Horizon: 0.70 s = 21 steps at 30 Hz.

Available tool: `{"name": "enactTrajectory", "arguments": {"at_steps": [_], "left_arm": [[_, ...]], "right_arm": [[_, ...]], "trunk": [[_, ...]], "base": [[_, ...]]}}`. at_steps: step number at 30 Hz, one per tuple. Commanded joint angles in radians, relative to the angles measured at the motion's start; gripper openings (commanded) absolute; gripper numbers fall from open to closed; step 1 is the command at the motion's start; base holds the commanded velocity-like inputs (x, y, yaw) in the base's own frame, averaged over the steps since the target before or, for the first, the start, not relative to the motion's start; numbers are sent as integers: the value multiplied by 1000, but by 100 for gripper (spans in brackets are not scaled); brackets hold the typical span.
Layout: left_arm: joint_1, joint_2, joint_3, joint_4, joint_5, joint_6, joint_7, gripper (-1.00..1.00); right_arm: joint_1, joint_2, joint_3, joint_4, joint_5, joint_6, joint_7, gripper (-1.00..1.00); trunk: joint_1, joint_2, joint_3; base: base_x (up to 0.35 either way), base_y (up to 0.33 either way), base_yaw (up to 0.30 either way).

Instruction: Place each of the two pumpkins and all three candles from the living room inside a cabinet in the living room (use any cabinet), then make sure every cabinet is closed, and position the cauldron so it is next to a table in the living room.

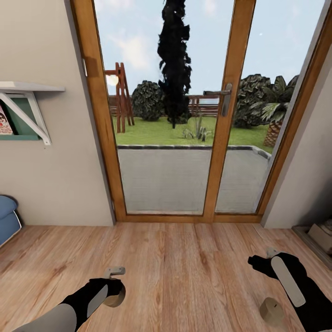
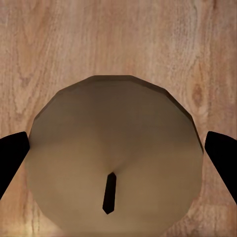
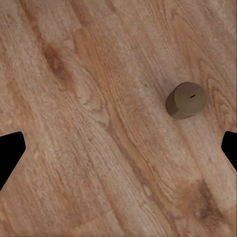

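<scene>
— What is seen ahead?
— A wood-framed glass double door (image 1: 184, 110) is set in a beige wall (image 1: 50, 175), with lawn and trees shown beyond.
— And around it?
— A plank floor (image 1: 184, 267) is laid below; a white bracketed shelf (image 1: 27, 87) is mounted at the left.

You are facing a glass double door (image 1: 184, 115) in a wooden frame, its handle (image 1: 224, 97) sitting on the middle post. Through it you are seeing a lawn, a dark tall tree (image 1: 174, 60) and a wooden fence. A white shelf (image 1: 27, 87) is hanging on the left wall, with a blue cushion (image 1: 7, 216) below. Wood floor (image 1: 184, 267) is spreading beneath you.
</scene>
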<state>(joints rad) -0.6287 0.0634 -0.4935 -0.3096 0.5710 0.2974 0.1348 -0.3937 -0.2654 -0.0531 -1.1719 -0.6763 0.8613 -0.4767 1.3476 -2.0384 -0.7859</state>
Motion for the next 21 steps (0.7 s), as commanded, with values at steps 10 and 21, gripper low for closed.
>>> {"name": "enactTrajectory", "arguments": {"at_steps": [10, 21], "left_arm": [[0, 0, -8, -27, 9, -2, 15, -100], [1, -3, -8, -58, 9, 1, 17, -100]], "right_arm": [[1, -4, -2, -3, 0, 1, 3, 100], [2, -6, 1, 2, 1, 1, 4, 100]], "trunk": [[0, 0, -1], [0, 0, -1]], "base": [[0, -68, 0], [0, -261, 0]]}}
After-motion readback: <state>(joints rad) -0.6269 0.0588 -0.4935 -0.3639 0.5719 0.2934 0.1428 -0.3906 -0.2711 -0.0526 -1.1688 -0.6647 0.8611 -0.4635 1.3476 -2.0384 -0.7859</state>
